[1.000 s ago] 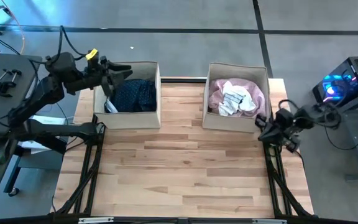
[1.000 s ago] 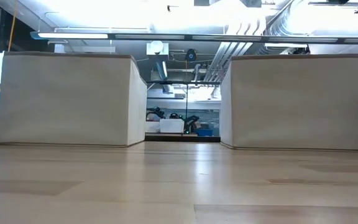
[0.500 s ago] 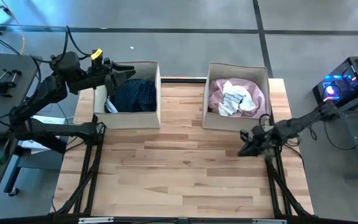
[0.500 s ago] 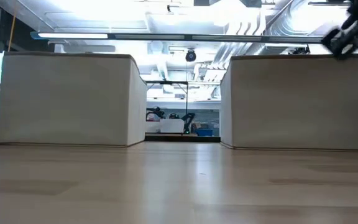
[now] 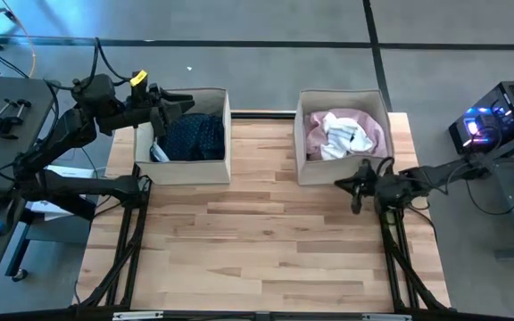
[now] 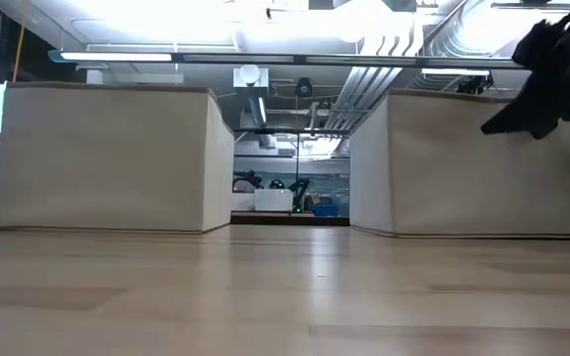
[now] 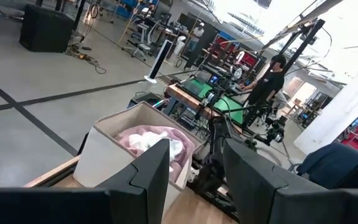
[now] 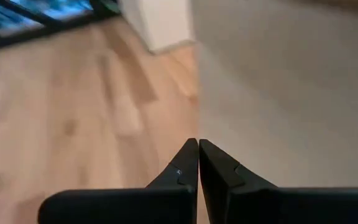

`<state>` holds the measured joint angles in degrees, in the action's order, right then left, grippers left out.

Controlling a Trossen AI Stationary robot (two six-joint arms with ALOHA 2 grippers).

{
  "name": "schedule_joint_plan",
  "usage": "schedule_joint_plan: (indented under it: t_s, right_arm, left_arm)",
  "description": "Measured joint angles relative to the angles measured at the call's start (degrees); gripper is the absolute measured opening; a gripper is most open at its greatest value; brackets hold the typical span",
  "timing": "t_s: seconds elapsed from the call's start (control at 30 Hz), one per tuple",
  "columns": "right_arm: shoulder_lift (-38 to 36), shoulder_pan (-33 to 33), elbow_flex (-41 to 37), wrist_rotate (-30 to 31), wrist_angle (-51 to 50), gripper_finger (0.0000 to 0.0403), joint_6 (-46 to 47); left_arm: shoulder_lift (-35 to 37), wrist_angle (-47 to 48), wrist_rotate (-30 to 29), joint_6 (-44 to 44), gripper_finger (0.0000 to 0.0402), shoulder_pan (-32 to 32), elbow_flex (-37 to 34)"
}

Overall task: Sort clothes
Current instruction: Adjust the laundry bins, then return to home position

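A navy white-dotted dress lies in the left beige box. A pink shirt and a white cloth lie in the right beige box, which also shows in the left wrist view. My left gripper is open and empty above the left box's left rim. My right gripper is shut and empty, close by the right box's near wall. It shows in the low view in front of that box's top right. My right gripper's shut fingers slant down along the right box's near wall, pointing toward the table's left. I cannot tell whether they touch the wall.
The wooden table stretches in front of both boxes. A gap lies between the boxes. In the room beyond, a person stands among stands and equipment.
My right gripper has come from the table's right edge toward the left and then toward the far edge, up to the right box's near wall. The right box has slid a little toward the right edge and turned slightly.
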<state>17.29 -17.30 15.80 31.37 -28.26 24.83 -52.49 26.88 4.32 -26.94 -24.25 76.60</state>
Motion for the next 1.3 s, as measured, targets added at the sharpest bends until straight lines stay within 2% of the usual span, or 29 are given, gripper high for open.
schedule_joint_plan:
  t_s: [0.2, 0.33, 0.43, 0.63, 0.7, 1.0, 1.07, 1.2, 1.3]
  right_arm:
    - [-8.01, 0.02, 0.1, -9.28, 9.67, 0.0, -5.44]
    - [-17.38, 0.02, 0.11, -10.36, 10.18, 0.0, -8.79]
    - [-17.17, 0.06, 0.51, -14.94, 11.47, 0.0, -9.66]
    - [-16.88, 0.04, -9.35, -27.01, 36.27, 0.0, -9.34]
    - [-17.21, 0.06, -14.16, -28.41, 46.38, 0.0, -9.27]
    - [-17.11, 2.38, -15.23, -28.43, 42.49, 0.0, -14.56]
    - [-17.09, 3.18, -15.23, -27.83, 38.94, 0.0, -12.06]
    - [-16.75, 4.12, -15.16, -19.58, 30.64, 0.0, -1.28]
    - [-15.75, 4.31, -14.85, -17.96, 29.95, 0.0, -0.94]
  left_arm:
    - [0.0, 0.24, 0.1, -0.02, 0.014, 0.0, 0.0]
    - [-0.02, 0.26, 0.49, 0.0, 0.014, 0.55, 0.0]
    - [-0.02, 0.29, 0.54, 0.05, 0.014, 1.22, 0.0]
    - [-0.02, 0.67, 0.48, 0.07, 0.014, 2.91, 0.0]
    - [-0.02, 0.69, 0.46, 0.11, 0.014, 3.55, 0.0]
    - [0.0, 0.24, -0.42, 2.01, 0.014, 5.25, 0.0]
    - [-0.02, 0.14, -0.42, 3.35, 0.014, 5.25, 0.0]
    - [0.65, -1.37, 0.1, 7.65, 0.014, 5.25, -0.02]
    - [2.72, -0.36, 0.92, 11.2, 0.014, 5.22, -0.02]
